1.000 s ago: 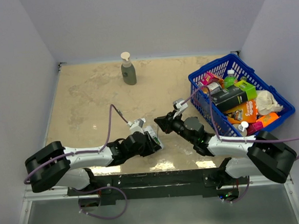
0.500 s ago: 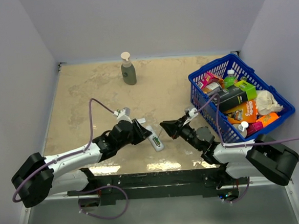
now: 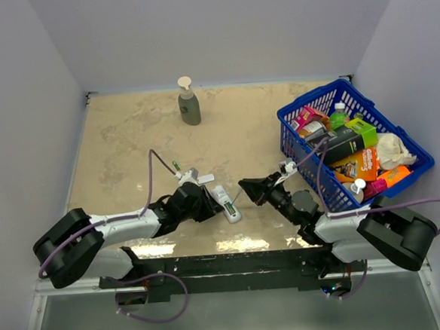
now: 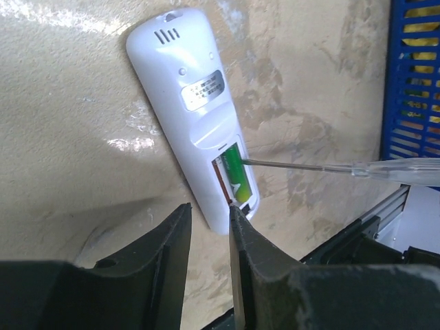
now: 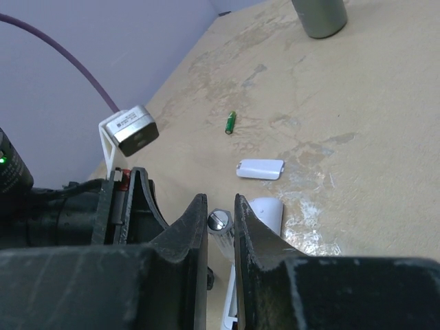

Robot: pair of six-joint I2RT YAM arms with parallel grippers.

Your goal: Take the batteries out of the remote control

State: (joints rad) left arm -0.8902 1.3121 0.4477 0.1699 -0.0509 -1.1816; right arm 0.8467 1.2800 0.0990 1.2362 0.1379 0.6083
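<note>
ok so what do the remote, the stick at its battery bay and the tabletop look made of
Remote control: glossy white plastic, judging by moulded slots and glare. Stick: thin metal shaft, probably, into a clear plastic-looking handle. Tabletop: mottled beige, stone-like pattern with sheen; possibly laminate.

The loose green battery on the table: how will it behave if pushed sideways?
The battery is a slim cylinder lying on its side on the flat table, so it would probably roll. Its small smooth body may also slip from a pinch.

Bright even light, glare on table [image 3: 128,141], blurred foreground
</note>
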